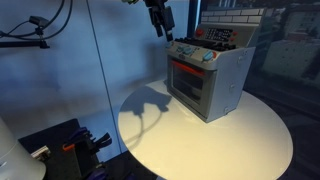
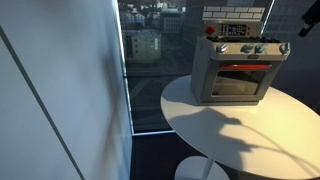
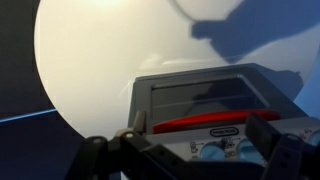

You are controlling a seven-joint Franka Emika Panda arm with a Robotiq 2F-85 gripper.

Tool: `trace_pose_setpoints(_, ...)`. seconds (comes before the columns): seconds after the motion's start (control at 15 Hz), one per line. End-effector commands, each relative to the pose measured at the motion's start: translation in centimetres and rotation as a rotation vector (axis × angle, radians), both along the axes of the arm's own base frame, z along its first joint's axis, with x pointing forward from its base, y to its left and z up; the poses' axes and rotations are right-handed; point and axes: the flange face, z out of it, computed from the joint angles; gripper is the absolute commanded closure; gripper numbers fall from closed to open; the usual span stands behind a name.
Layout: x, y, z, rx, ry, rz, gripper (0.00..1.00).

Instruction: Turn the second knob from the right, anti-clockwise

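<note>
A grey toy oven [image 1: 210,80] with a red door handle stands on a round white table [image 1: 240,140]; it also shows in the other exterior view [image 2: 235,75]. A row of blue knobs [image 1: 193,53] runs along its front panel above the door, also seen in an exterior view [image 2: 250,48]. My gripper [image 1: 160,18] hangs above and in front of the oven, apart from it, and shows at the frame edge in an exterior view [image 2: 308,22]. In the wrist view the gripper [image 3: 200,125] is open and empty, with two blue knobs [image 3: 225,151] below the red handle [image 3: 205,125].
The oven sits toward the table's far side; bare tabletop [image 2: 240,135] lies in front of it. A window [image 2: 145,60] is behind the table. Dark equipment and cables [image 1: 70,145] show beside the table.
</note>
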Motion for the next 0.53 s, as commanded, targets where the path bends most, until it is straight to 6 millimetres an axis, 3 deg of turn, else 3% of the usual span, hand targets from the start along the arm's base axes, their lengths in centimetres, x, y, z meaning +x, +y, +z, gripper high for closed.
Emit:
trace_pose_setpoints(0.0,2.0,0.2,0.1,0.018,-0.061,-0.066,0.00)
trace_pose_setpoints(0.2,2.8,0.4,-0.5,0.026,-0.088,-0.098,0.00)
trace_pose_setpoints(0.47,2.1,0.5,-1.1,0.024,-0.073,-0.073,0.00)
